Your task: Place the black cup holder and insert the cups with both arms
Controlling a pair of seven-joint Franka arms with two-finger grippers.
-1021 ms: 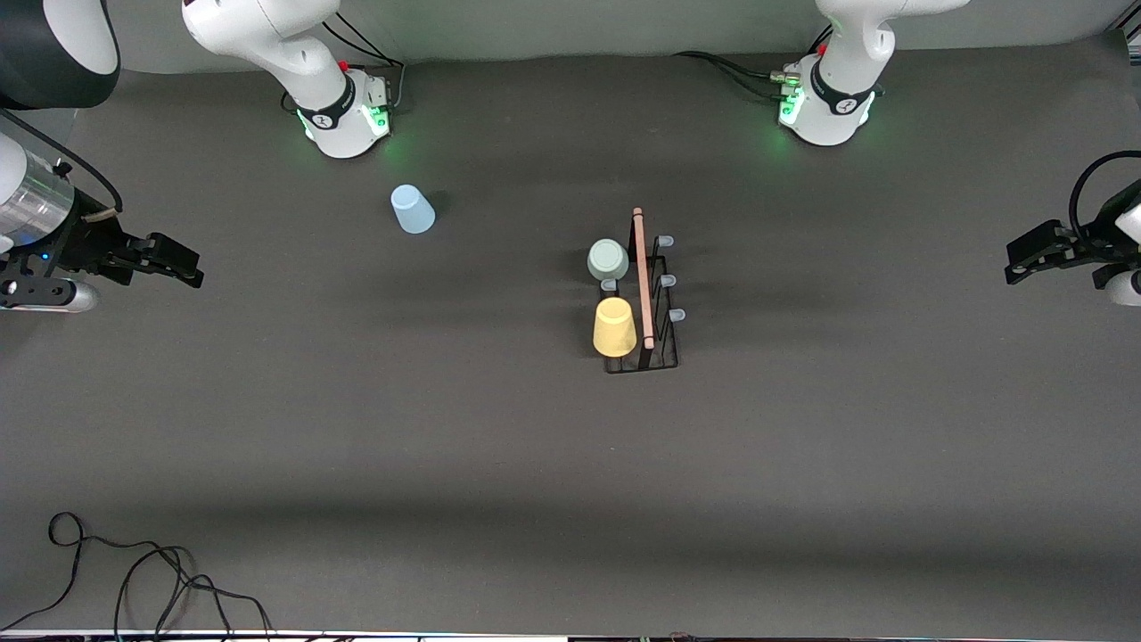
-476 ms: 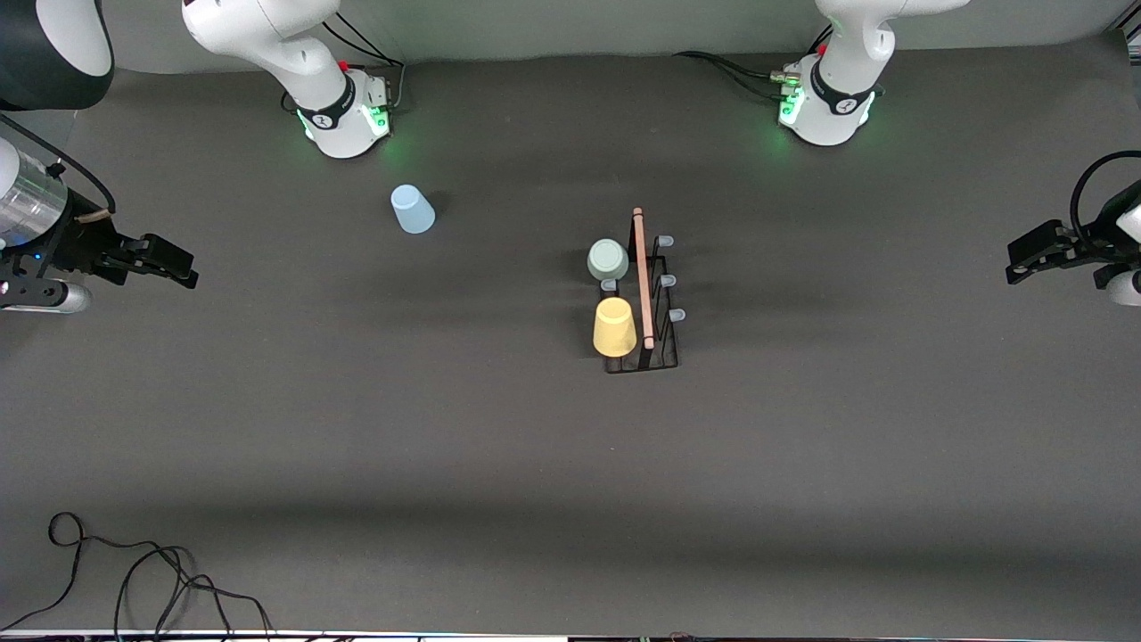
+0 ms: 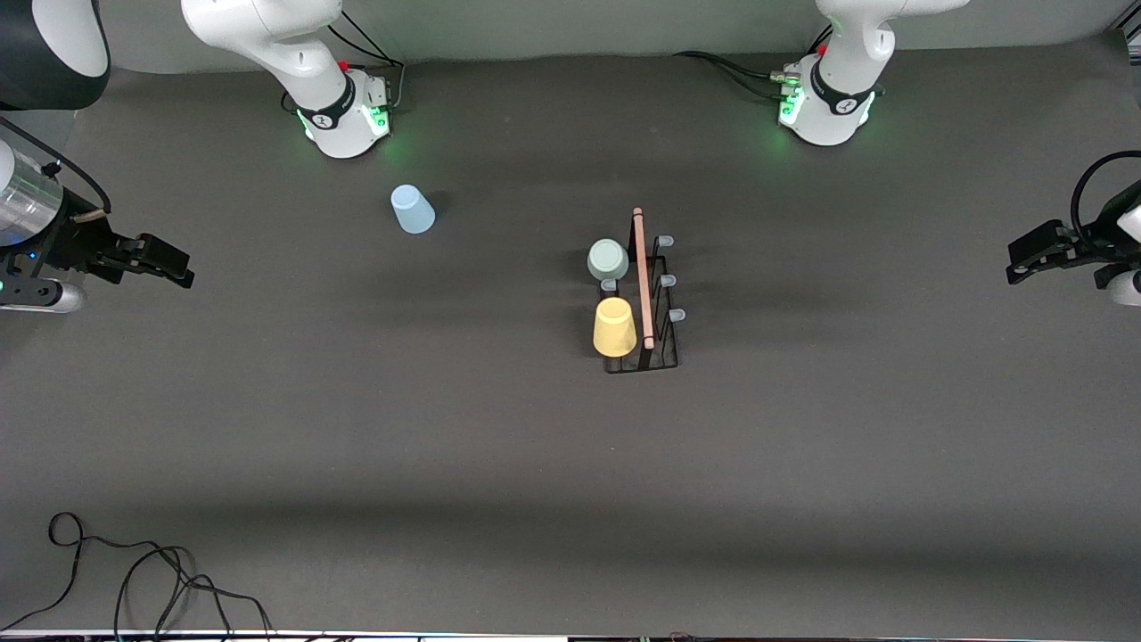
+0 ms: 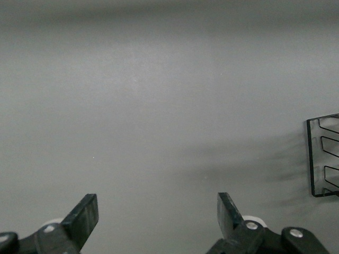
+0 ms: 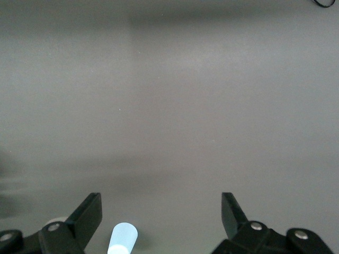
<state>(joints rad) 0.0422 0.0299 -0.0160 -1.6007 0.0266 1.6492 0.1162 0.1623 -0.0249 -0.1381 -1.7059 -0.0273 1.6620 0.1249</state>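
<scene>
The black cup holder [image 3: 661, 343] stands mid-table, its wooden rod [image 3: 642, 276] on top. On its prongs toward the right arm's end sit a grey-green cup [image 3: 608, 259] and, nearer the camera, a yellow cup [image 3: 614, 326]. A light blue cup [image 3: 412, 209] stands upside down on the table near the right arm's base; the right wrist view shows this blue cup [image 5: 123, 239] too. My right gripper [image 3: 183, 270] hangs open and empty at its end of the table, with its fingers wide [image 5: 160, 211]. My left gripper [image 3: 1016, 266] waits open at the other end [image 4: 158, 211], and one end of the holder [image 4: 323, 156] shows in its view.
The two arm bases [image 3: 343, 111] [image 3: 829, 107] stand along the table's back edge. A loose black cable [image 3: 134, 571] lies at the table's front edge toward the right arm's end. Dark mat [image 3: 570, 464] covers the table.
My right gripper has drifted a little farther out toward its end of the table, still open. The left arm, the holder and the cups have not moved.
</scene>
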